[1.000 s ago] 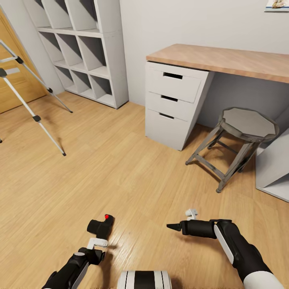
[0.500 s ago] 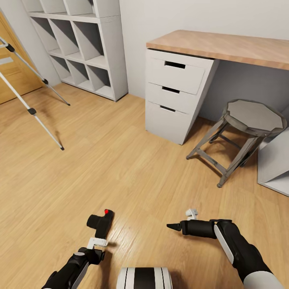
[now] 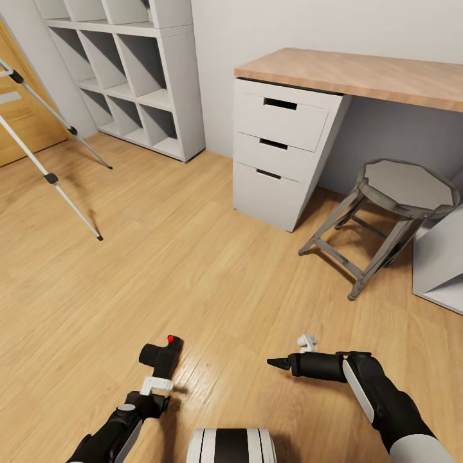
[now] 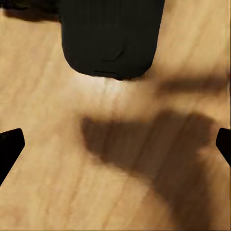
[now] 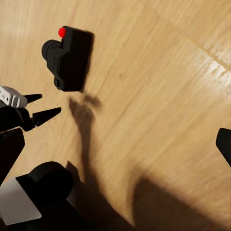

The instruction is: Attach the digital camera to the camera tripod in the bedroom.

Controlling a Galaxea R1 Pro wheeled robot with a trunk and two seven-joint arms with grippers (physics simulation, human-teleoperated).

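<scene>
over the last second my head view tilted down, then settled. the digital camera (image 3: 162, 357) lies on the wood floor (image 3: 212, 283) just ahead of my left gripper (image 3: 156, 384), whose fingers are spread apart and empty. my right gripper (image 3: 290, 352) hovers nearby, also apart. the camera tripod (image 3: 48, 173) stands well off to my left, so picking up comes first.

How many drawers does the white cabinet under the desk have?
3. They sit stacked in the white cabinet under the wooden desk top: top drawer, middle drawer, bottom drawer.
</scene>
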